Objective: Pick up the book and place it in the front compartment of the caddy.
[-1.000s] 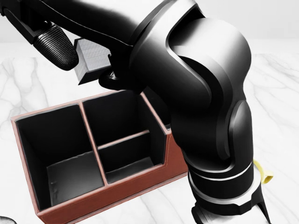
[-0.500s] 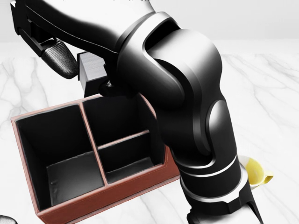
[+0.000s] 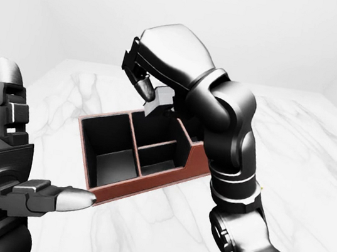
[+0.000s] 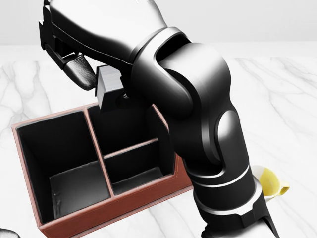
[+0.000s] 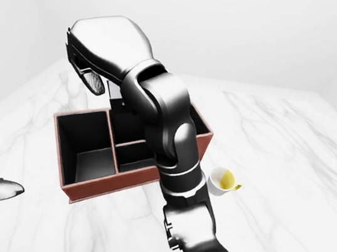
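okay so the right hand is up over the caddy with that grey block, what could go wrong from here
The book hangs tilted over the caddy's back middle compartment, so a release now may drop it into the wrong section or catch the divider. The right hand seems to pinch only one edge, so it could slip. The right forearm stands close to the cup with the yellow thing and could knock it.

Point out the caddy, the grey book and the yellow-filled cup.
caddy (image 4: 115, 204): head view, on its red-brown outer wall along the bottom.
grey book (image 4: 110, 83): head view, on its light grey face beneath the right hand.
cup (image 5: 219, 183): right-eye view, on its white side wall.
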You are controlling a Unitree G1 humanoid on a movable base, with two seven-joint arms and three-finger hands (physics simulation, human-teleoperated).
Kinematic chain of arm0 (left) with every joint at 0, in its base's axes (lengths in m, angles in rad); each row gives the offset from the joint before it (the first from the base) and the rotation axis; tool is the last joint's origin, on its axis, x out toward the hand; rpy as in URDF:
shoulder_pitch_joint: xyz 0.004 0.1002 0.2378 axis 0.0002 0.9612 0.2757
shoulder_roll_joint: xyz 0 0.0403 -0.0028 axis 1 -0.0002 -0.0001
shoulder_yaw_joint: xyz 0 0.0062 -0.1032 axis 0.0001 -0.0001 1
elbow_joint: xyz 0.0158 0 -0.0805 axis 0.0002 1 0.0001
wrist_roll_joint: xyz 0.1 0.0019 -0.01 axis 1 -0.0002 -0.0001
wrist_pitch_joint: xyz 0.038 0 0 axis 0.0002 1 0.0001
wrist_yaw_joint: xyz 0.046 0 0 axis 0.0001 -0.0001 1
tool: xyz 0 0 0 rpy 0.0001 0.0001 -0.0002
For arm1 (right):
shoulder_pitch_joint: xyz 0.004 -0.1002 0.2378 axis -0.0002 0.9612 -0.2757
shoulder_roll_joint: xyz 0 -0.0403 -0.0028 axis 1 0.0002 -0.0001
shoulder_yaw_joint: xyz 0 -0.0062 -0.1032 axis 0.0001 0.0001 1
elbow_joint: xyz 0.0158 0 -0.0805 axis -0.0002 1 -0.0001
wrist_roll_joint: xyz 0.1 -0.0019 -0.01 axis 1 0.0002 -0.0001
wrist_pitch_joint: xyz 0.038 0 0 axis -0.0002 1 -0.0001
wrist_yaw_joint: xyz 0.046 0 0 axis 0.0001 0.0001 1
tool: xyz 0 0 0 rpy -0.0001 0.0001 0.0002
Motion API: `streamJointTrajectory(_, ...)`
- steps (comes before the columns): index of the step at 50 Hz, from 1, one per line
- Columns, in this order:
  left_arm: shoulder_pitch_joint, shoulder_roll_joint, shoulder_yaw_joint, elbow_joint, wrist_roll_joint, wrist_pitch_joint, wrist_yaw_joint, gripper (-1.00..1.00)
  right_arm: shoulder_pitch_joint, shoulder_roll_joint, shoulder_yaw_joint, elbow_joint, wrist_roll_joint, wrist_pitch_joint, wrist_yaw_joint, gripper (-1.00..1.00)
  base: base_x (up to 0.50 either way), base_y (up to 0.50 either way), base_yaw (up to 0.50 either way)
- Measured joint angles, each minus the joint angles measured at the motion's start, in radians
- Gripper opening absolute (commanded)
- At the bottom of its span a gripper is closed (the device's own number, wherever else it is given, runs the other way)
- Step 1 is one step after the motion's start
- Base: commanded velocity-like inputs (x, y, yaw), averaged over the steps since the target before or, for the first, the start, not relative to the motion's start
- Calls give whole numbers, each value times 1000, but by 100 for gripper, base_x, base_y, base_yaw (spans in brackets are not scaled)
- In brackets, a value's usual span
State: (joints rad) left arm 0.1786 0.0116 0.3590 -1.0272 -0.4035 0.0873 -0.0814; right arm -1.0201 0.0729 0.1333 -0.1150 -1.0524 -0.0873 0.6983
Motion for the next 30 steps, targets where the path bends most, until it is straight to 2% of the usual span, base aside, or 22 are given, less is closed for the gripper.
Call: streamJointTrajectory(30,1,0,3,-1,-2,0,-3,100,10,42,18,30,-23,0,0,-100,0,0,0)
